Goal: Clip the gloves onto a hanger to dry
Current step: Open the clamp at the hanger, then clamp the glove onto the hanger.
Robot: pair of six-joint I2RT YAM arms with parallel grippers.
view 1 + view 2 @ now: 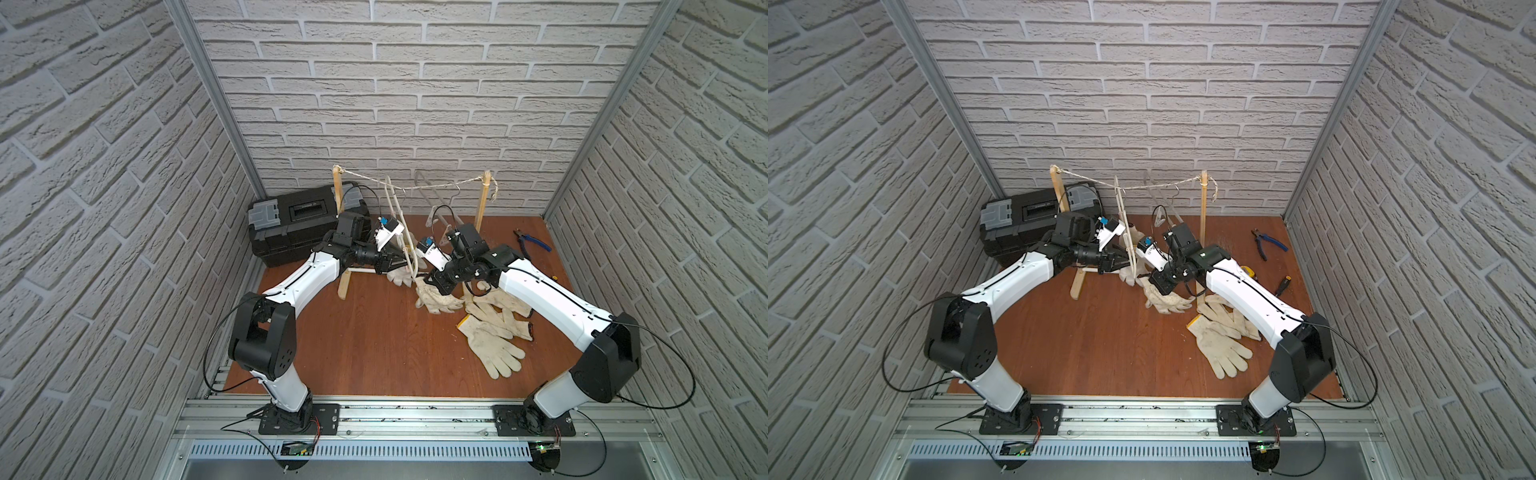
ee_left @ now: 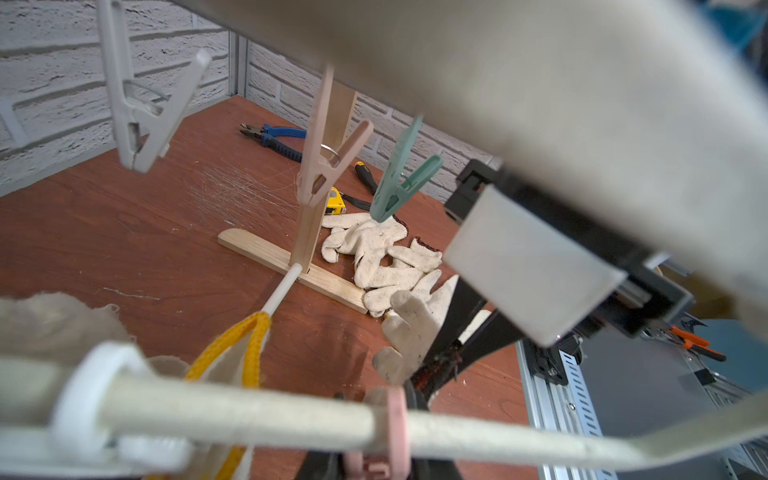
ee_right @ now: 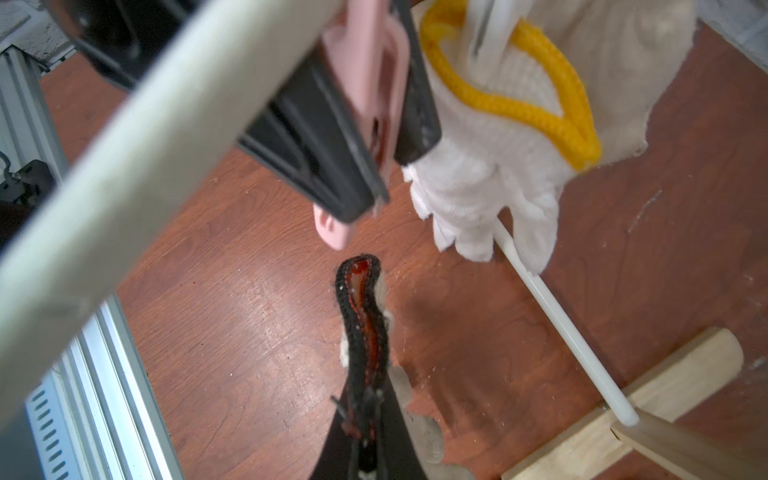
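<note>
An off-white padded hanger [image 1: 409,232] [image 2: 249,411] hangs from the string. My left gripper [image 1: 399,262] [image 3: 384,178] is shut on its pink clip [image 3: 365,104] [image 2: 390,419], one black finger on each side. Just below that clip, my right gripper [image 1: 428,279] [image 3: 370,415] is shut on the dark red-black cuff [image 3: 361,299] of an off-white glove [image 1: 436,297] and holds the cuff upward. A glove with a yellow-edged cuff [image 3: 498,166] [image 2: 245,345] hangs from a white clip on the same hanger. More gloves [image 1: 494,332] [image 1: 1221,332] lie on the table under the right arm.
The string runs between two wooden posts [image 1: 484,199], with a second hanger [image 1: 432,195] on it carrying white, pink and green clips. A black toolbox [image 1: 299,224] stands back left. Blue-handled pliers [image 1: 532,241], a screwdriver [image 1: 1283,284] and a yellow tape measure [image 1: 1248,272] lie back right.
</note>
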